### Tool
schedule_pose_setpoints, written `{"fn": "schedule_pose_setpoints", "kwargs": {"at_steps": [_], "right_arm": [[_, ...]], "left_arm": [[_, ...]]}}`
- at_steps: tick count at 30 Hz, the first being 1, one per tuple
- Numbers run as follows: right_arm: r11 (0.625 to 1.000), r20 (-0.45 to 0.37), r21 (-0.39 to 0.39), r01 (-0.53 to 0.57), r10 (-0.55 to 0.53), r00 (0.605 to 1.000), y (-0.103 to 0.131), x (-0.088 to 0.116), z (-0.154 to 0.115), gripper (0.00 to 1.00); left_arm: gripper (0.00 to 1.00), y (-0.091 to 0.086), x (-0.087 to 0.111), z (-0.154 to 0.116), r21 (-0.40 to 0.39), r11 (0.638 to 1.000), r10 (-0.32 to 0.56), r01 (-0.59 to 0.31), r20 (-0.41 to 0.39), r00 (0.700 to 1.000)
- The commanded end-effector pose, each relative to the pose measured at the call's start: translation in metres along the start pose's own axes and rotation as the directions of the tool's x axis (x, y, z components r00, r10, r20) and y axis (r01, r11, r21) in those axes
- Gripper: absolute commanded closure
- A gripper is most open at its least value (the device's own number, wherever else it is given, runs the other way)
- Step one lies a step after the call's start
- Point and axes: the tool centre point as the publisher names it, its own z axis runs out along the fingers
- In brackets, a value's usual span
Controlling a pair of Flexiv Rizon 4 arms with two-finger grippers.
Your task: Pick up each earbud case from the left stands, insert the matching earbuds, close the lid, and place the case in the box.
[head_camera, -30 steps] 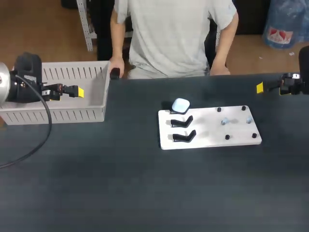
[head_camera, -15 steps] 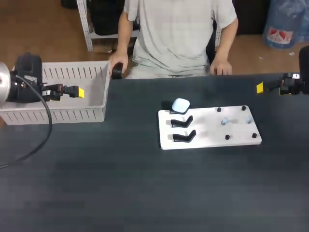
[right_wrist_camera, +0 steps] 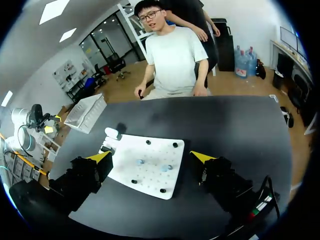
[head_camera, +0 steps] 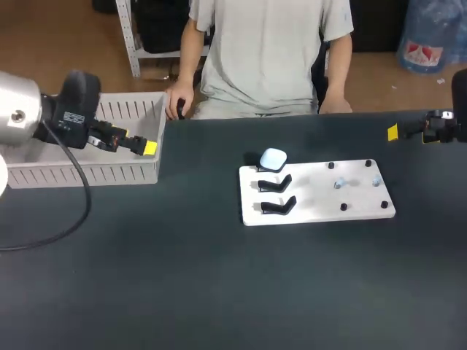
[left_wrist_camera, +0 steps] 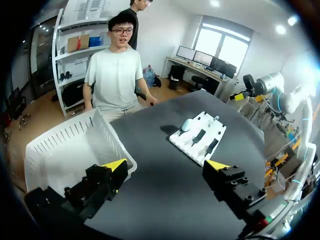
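A pale blue earbud case [head_camera: 273, 159] sits closed on the farthest of three black stands [head_camera: 277, 195] at the left end of a white board [head_camera: 317, 208]. Two small earbuds [head_camera: 338, 184] lie among black pegs on the board's right half. My left gripper [head_camera: 148, 148] hangs open over the right end of the white slatted box [head_camera: 87, 175]. In the left wrist view that gripper [left_wrist_camera: 166, 165] holds nothing, with the box [left_wrist_camera: 75, 150] beside it and the case [left_wrist_camera: 186, 124] far ahead. My right gripper [head_camera: 392, 133] is open and empty at the far right; its own view has the board [right_wrist_camera: 150, 180], the case [right_wrist_camera: 112, 133] and the earbuds [right_wrist_camera: 140, 162] below the gripper [right_wrist_camera: 151, 156].
A person sits at the table's far edge. One hand [head_camera: 175, 102] rests by the box's far right corner, the other hand [head_camera: 332, 106] on the edge behind the board. A black cable [head_camera: 73, 219] trails from my left arm over the table's left part.
My left arm has swung right, carrying its open gripper from the middle of the box to its right wall. The person shifted slightly. The right arm has not moved.
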Motion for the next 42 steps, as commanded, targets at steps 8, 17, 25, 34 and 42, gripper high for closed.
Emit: {"fn": "schedule_pose_setpoints", "kwargs": {"at_steps": [8, 17, 25, 34, 42], "right_arm": [[1.000, 0.000, 0.001, 0.001, -0.001, 1.000, 0.000, 0.000, -0.001, 0.00], [1.000, 0.000, 0.001, 0.001, -0.001, 1.000, 0.000, 0.000, -0.001, 0.00], [1.000, 0.000, 0.001, 0.001, -0.001, 1.000, 0.000, 0.000, -0.001, 0.00], [1.000, 0.000, 0.001, 0.001, -0.001, 1.000, 0.000, 0.000, -0.001, 0.00], [1.000, 0.000, 0.001, 0.001, -0.001, 1.000, 0.000, 0.000, -0.001, 0.00]], "left_arm": [[0.00, -0.029, -0.012, 0.075, 0.277, 0.895, 0.366, -0.348, -0.013, 0.931], [0.00, -0.053, -0.017, 0.124, 0.405, 0.798, 0.447, -0.447, 0.099, 0.889], [0.00, -0.053, -0.017, 0.161, 0.451, 0.745, 0.474, -0.492, 0.162, 0.865], [0.00, -0.055, -0.013, 0.190, 0.483, 0.732, 0.460, -0.480, 0.170, 0.872], [0.00, -0.049, -0.015, 0.206, 0.490, 0.715, 0.468, -0.499, 0.196, 0.862]]}}
